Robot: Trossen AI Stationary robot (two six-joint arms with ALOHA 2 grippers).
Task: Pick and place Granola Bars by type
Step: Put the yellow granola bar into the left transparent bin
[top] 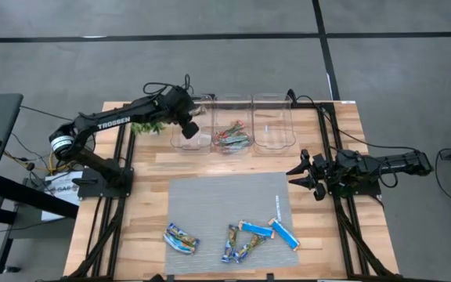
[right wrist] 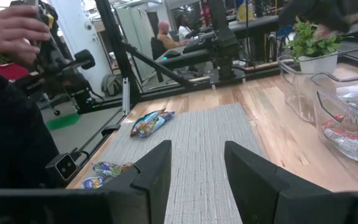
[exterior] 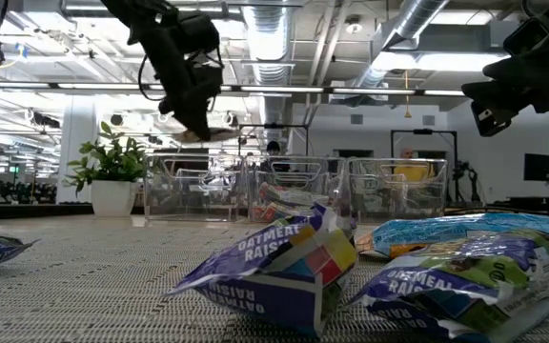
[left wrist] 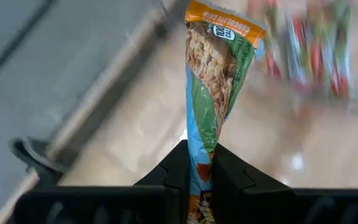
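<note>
Clearly the granola bar (left wrist: 219,81) in play is a green-and-orange one, pinched by one end in the left claw (left wrist: 199,174) and hanging above the left clear bin (top: 190,129) at the back of the tabletop (top: 155,168). Bars with red and green wrappers (top: 232,139) already lie in the middle bin (top: 233,125), so letting go here risks mixing types if the claw sits over the wrong bin, and I cannot tell which one it is aimed at. Held by just one end, the bar could also swing and catch a bin wall. More bars (top: 241,235) wait on the grey mat (top: 225,196). At the tabletop's right edge, the right claw (top: 308,174) waits, spread and empty.
</note>
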